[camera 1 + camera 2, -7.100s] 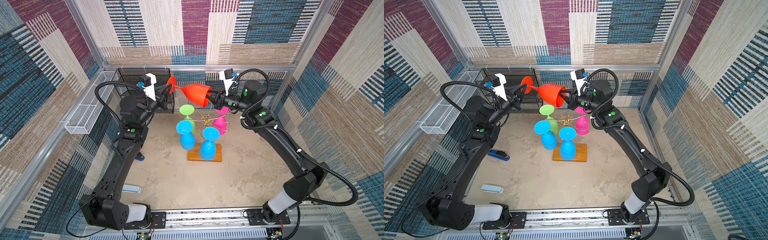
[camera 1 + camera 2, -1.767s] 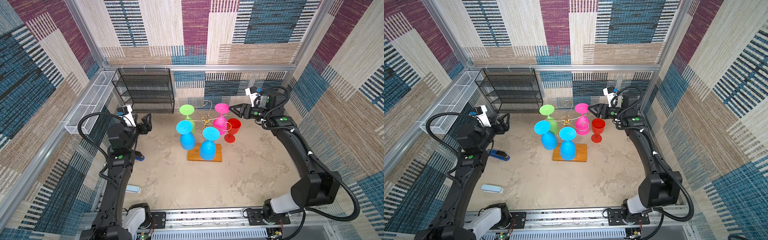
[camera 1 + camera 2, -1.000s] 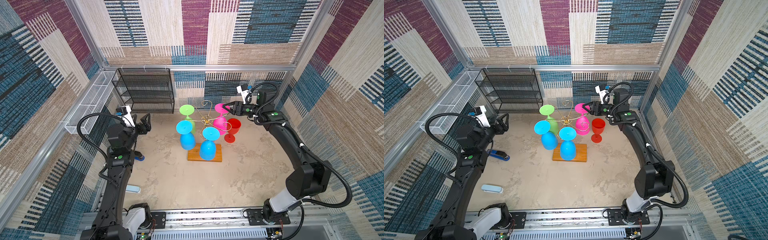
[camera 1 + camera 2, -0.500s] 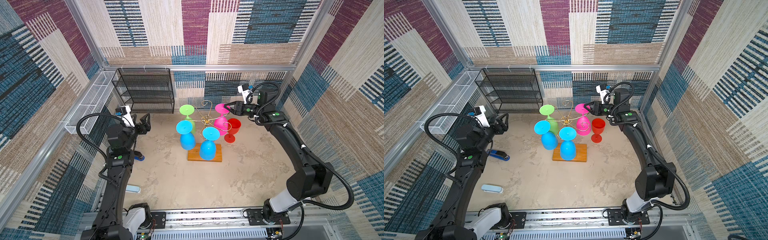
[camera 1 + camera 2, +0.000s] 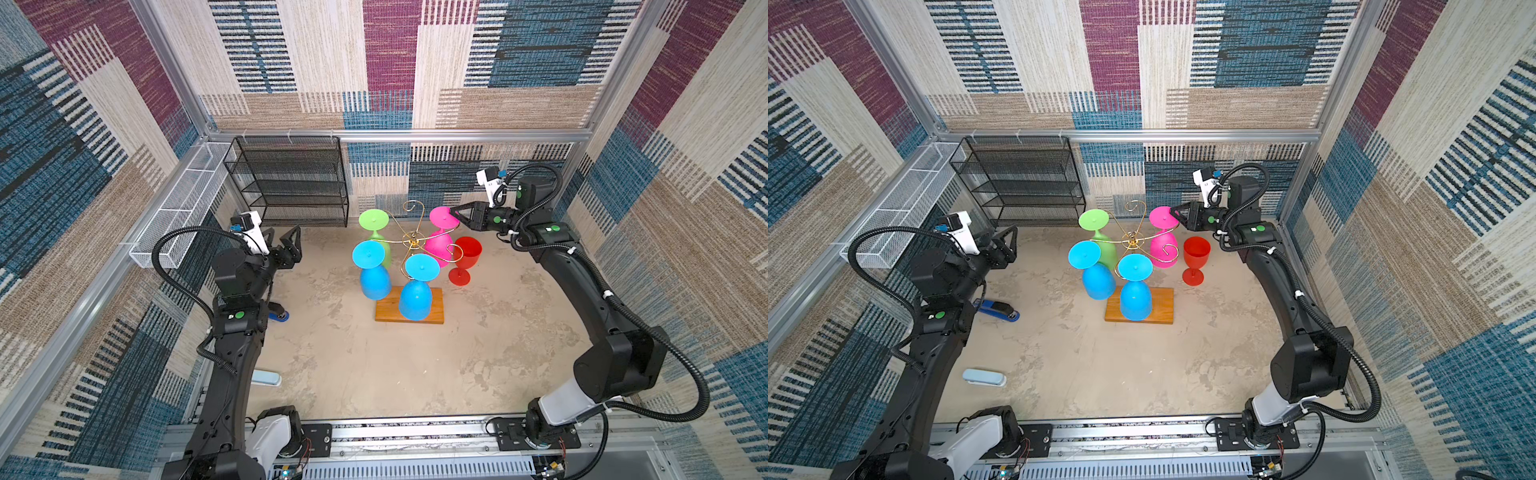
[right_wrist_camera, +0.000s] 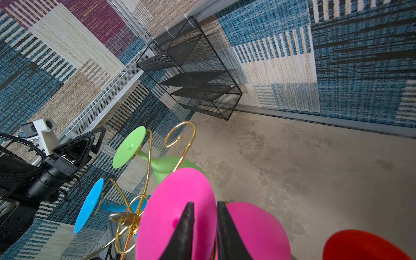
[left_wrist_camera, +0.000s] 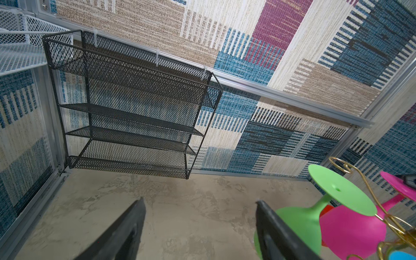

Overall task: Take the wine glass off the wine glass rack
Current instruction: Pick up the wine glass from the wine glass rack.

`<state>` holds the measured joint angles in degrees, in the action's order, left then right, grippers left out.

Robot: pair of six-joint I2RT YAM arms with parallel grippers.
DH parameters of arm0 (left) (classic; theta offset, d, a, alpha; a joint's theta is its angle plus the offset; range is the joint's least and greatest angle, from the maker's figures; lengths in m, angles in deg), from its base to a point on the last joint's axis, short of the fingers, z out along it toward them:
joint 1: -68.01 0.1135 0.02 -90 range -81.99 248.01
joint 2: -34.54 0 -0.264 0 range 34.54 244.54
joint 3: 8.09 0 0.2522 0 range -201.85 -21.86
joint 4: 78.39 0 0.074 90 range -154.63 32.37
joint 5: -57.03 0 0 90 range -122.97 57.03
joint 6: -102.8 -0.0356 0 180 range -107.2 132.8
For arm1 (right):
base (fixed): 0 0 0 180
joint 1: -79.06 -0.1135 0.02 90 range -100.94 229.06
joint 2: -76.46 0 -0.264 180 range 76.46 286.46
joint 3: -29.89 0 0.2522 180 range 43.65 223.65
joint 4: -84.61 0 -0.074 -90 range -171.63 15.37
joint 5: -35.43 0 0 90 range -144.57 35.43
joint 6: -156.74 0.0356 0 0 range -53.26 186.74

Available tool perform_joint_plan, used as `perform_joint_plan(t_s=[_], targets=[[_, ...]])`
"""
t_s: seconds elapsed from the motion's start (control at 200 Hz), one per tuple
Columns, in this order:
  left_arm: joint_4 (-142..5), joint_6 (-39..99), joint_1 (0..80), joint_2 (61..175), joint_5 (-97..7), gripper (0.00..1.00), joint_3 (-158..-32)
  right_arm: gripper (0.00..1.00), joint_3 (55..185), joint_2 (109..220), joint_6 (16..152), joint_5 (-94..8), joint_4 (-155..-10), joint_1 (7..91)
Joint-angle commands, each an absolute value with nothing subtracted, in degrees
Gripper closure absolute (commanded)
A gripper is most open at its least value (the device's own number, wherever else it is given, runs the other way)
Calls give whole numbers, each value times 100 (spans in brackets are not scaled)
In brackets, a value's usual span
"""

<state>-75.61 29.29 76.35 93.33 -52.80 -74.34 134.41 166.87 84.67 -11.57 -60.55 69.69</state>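
Pink wine glass (image 5: 436, 248) on the wine glass rack (image 5: 435, 309): my right pincer (image 5: 454, 212) pinches its foot, jaws nearly together. My left pincer (image 5: 284, 231) gapes empty.

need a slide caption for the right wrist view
Right pincer straddling the foot rim of the pink wine glass hanging on the gold wine glass rack, red glass beside it.

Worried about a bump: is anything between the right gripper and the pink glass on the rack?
Nothing visible: the right gripper is at the foot of the pink glass. The red glass stands upright close beside that glass.
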Motion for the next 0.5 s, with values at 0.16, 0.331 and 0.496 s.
perform_joint_plan(t_s=[0.16, 0.331, 0.496], targets=[[-7808, 3002, 7645, 9300, -5320, 21, -7436, 86, 13506, 16641, 8546, -1162, -6035, 6966], [-7807, 2994, 7654, 9293, -5323, 21, -7424, 93, 13506, 16672, 8612, -1063, -6071, 6970], [-7809, 2996, 7651, 9304, -5316, 21, -7425, 100, 13634, 16672, 8668, -1017, -6102, 6966]])
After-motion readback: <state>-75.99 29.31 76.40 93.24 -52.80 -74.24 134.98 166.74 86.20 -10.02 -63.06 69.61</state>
